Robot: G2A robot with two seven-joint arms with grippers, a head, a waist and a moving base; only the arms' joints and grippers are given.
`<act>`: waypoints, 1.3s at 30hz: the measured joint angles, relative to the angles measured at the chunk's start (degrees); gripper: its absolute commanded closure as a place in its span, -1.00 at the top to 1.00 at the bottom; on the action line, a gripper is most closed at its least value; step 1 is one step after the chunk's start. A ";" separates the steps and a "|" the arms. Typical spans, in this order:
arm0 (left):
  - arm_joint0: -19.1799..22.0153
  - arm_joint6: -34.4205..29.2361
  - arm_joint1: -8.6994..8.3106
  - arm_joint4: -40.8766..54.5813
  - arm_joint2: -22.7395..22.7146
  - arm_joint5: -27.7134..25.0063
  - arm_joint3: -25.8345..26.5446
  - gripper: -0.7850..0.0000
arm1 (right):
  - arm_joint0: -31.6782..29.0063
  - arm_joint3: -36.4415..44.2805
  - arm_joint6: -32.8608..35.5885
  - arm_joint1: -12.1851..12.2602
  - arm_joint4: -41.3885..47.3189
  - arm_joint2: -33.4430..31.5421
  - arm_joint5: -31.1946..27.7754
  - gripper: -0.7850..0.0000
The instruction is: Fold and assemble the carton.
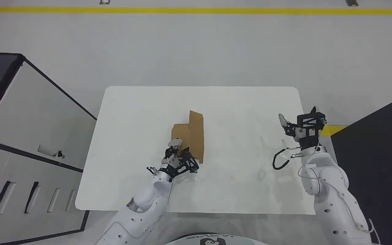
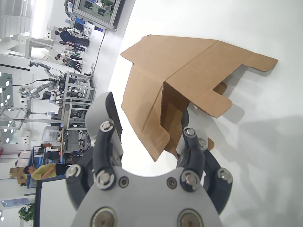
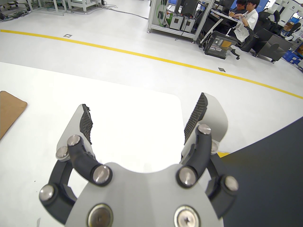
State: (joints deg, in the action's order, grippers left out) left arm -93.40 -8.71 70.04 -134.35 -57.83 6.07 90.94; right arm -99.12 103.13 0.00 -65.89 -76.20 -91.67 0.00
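Note:
A brown cardboard carton (image 1: pixel 191 136) lies partly folded on the white table (image 1: pixel 245 184), one panel standing up along its right side. My left gripper (image 1: pixel 178 152) sits at the carton's near edge, open. In the left wrist view the carton (image 2: pixel 189 60) spreads out ahead, and a folded corner flap lies between the wide-apart fingers of the left gripper (image 2: pixel 150 109); one fingertip (image 2: pixel 187 119) is tucked under a raised flap. My right gripper (image 1: pixel 291 126) hovers open near the table's right edge, far from the carton. The right gripper (image 3: pixel 144 114) holds nothing, with a carton corner (image 3: pixel 9 109) off to the side.
A dark panel (image 1: pixel 367 147) stands just beyond the table's right edge, close to the right arm. A grey cabinet (image 1: pixel 30 122) stands left of the table. A yellow floor line (image 1: pixel 196 10) runs behind.

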 measured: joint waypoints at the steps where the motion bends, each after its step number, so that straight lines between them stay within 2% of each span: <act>1: 0.19 -0.16 0.10 0.12 0.13 0.19 -0.19 0.20 | 0.00 0.00 0.00 0.00 0.00 0.00 0.00 1.00; 3: 0.47 -0.48 0.28 0.37 0.38 0.55 -0.43 0.01 | 0.00 0.00 0.00 0.00 0.00 0.00 0.00 1.00; 11: 1.92 -2.02 1.15 0.51 2.02 1.54 -1.70 -0.07 | 0.00 0.00 0.00 0.00 0.00 0.00 0.00 1.00; 22: 2.96 -3.99 2.05 -1.22 3.37 4.35 -2.94 -0.04 | 0.00 0.00 0.00 0.00 0.00 0.00 0.00 1.00; 31: 3.63 -9.29 2.75 -12.39 5.40 8.25 -4.92 -0.06 | 0.00 0.00 0.00 0.00 0.00 0.00 0.00 1.00; 39: 4.97 -12.48 3.68 -14.00 6.31 7.62 -7.34 -0.08 | 0.00 0.00 0.00 0.00 0.00 0.00 0.00 1.00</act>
State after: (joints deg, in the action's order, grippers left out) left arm -88.43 -21.19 73.72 -148.35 -51.52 13.70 83.60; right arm -99.12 103.13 0.00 -65.89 -76.20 -91.67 0.00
